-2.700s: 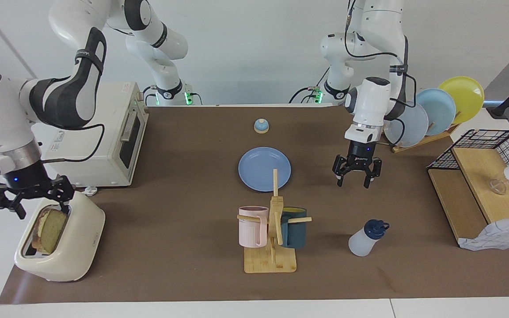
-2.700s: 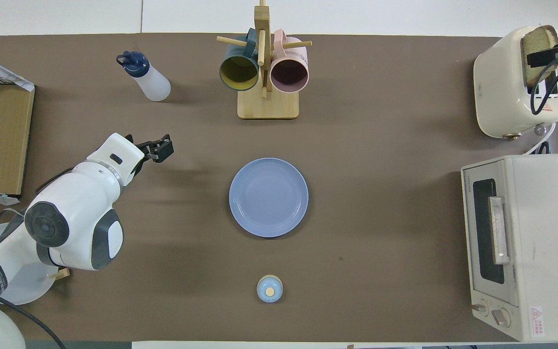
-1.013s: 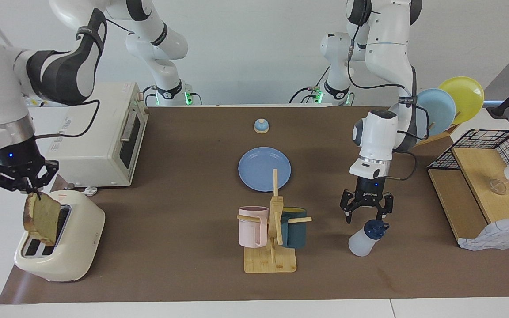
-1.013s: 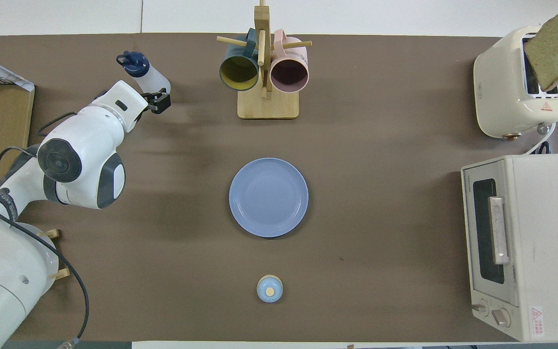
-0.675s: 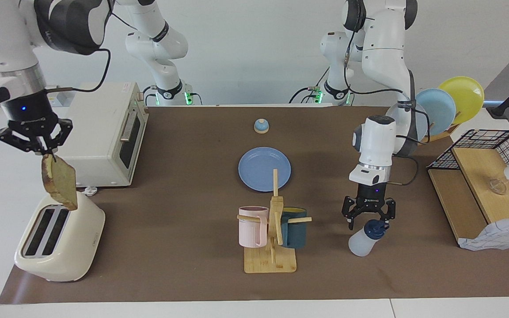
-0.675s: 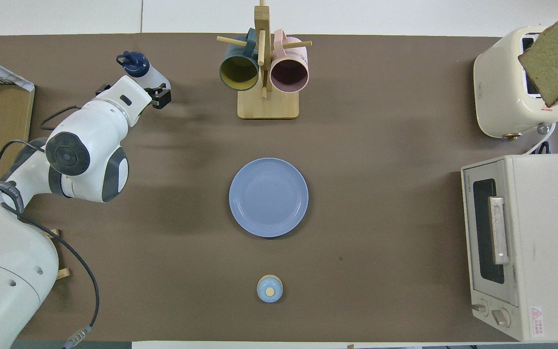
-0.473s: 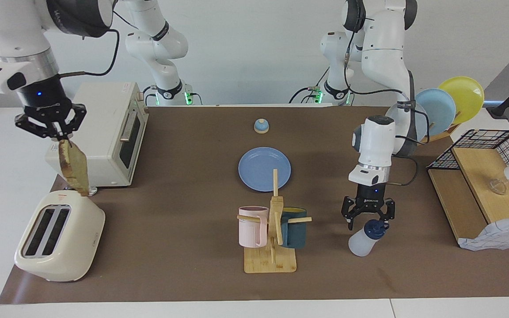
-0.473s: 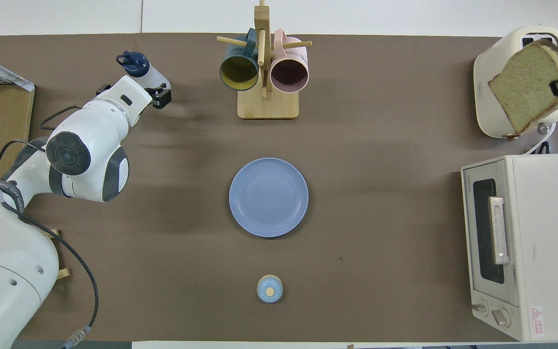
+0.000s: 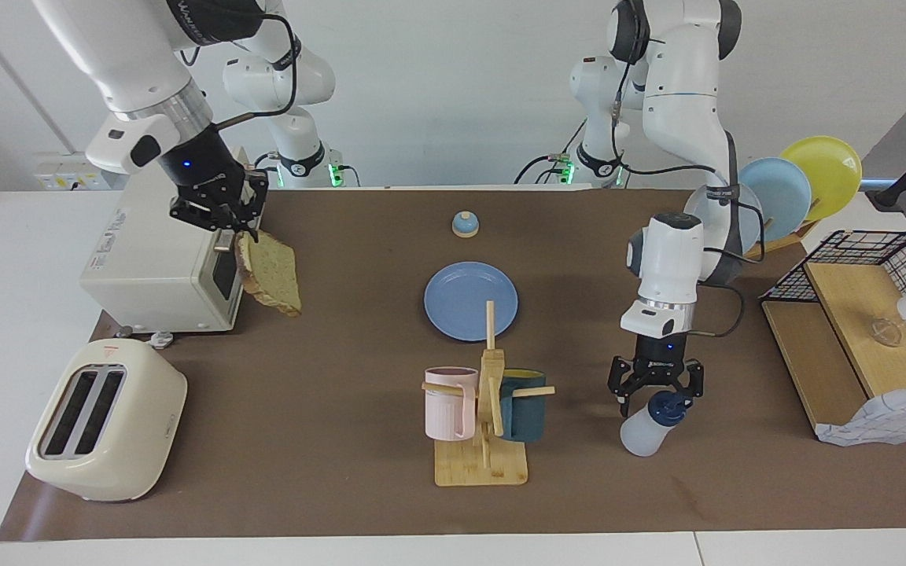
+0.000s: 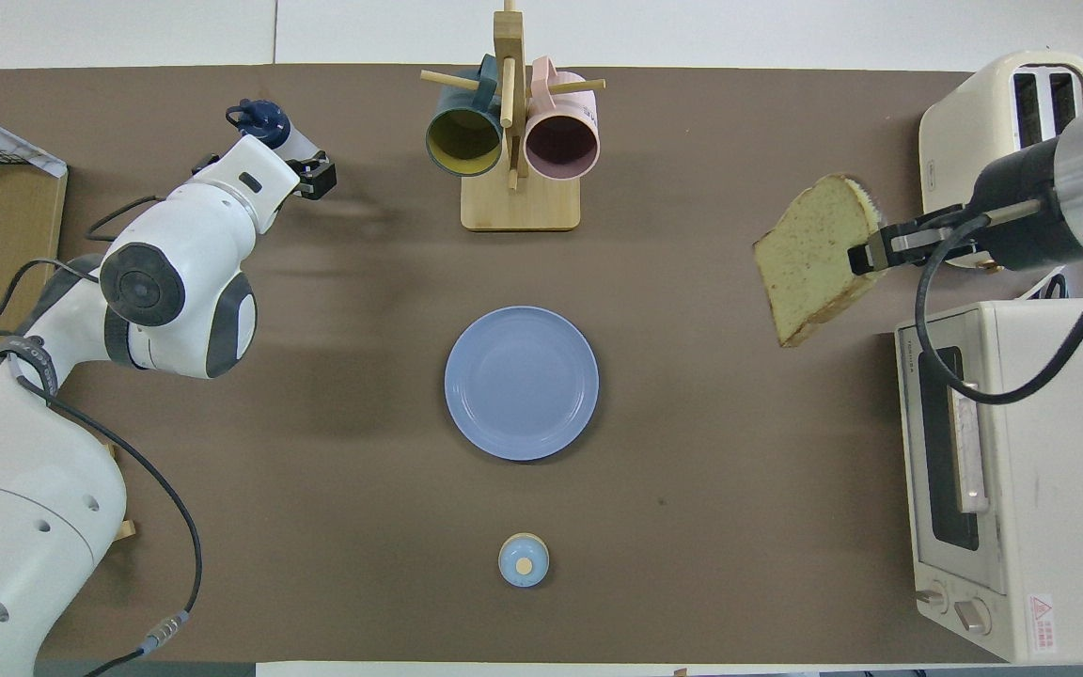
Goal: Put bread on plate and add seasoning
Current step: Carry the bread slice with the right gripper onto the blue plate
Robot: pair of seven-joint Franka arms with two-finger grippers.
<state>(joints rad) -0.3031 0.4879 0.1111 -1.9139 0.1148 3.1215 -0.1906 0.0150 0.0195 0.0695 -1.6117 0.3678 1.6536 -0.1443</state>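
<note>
My right gripper (image 9: 235, 229) is shut on the top edge of the bread (image 9: 270, 275), a tan slice with a brown crust. The slice hangs tilted over the brown mat, just in front of the toaster oven's door; from above, the bread (image 10: 809, 259) is clear of the toaster. The blue plate (image 9: 471, 301) lies bare in the middle of the table. The seasoning bottle (image 9: 643, 431) stands at the left arm's end, farther from the robots than the plate. My left gripper (image 9: 656, 395) is open, its fingers on either side of the bottle's navy cap.
A cream toaster (image 9: 107, 431) and a white toaster oven (image 9: 158, 255) stand at the right arm's end. A wooden mug tree (image 9: 484, 417) with a pink and a teal mug stands beside the bottle. A small bell (image 9: 465, 225), a plate rack (image 9: 783, 189) and a wooden shelf (image 9: 854, 330) are also here.
The right gripper lifted the bread out of the toaster and carried it toward the table's middle, past the oven front. The left gripper moved sideways around the bottle's cap.
</note>
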